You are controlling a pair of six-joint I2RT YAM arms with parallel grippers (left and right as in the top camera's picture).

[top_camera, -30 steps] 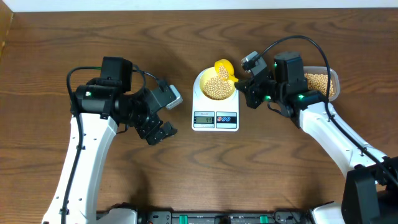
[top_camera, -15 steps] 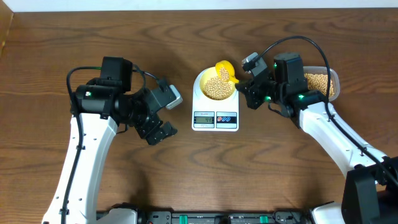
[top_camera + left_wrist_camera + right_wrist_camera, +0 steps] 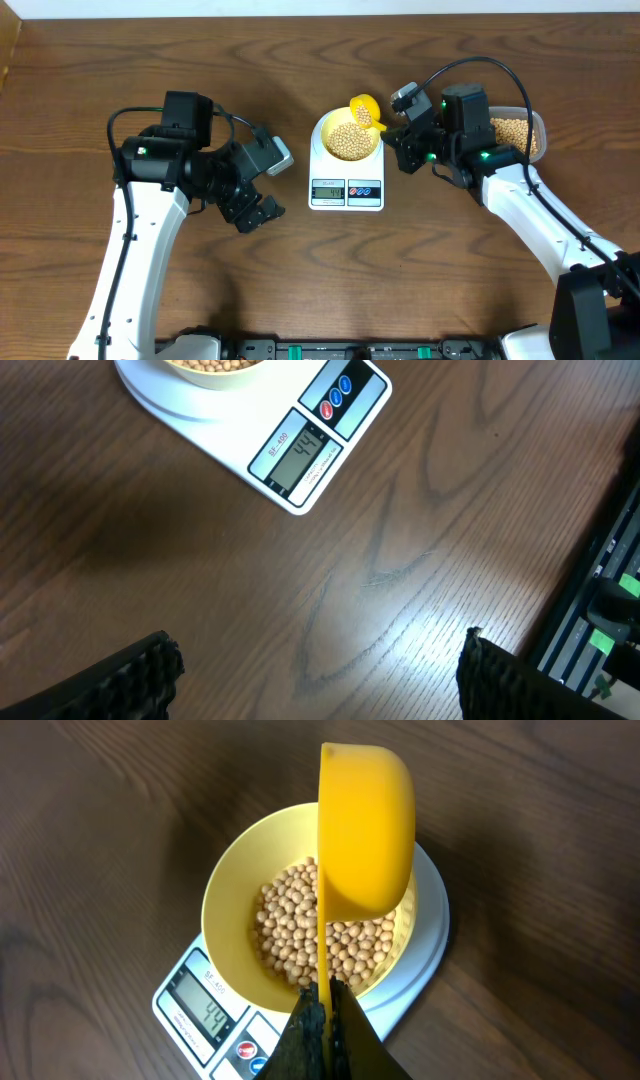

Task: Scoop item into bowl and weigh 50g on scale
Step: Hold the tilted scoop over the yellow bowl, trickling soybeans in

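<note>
The right end effector (image 3: 322,1025) is clamped on the thin handle of the yellow measuring scoop (image 3: 365,830). It holds the scoop rolled onto its side above the far part of the pale yellow bowl (image 3: 225,910), a pouring pose that lets anything falling out land inside the rim. From the right wrist only the scoop's outer shell shows, but the overhead view shows soybeans still in it.

The soybeans (image 3: 290,935) lie in a shallow heap across the bowl's floor. The bowl sits centred on the round platform of the white kitchen scale (image 3: 240,435), so each addition registers at once. The display (image 3: 305,457) reads 44, which puts the load a little short of the target. A small, careful top-up looks like the next need, since a full scoop would probably overshoot.

More soybeans wait in the clear tub (image 3: 520,130) behind the right arm. The left end effector (image 3: 315,678) hangs over bare worktop (image 3: 300,280) beside the scale, its fingers spread wide and holding nothing, apparently parked clear of the pour.
</note>
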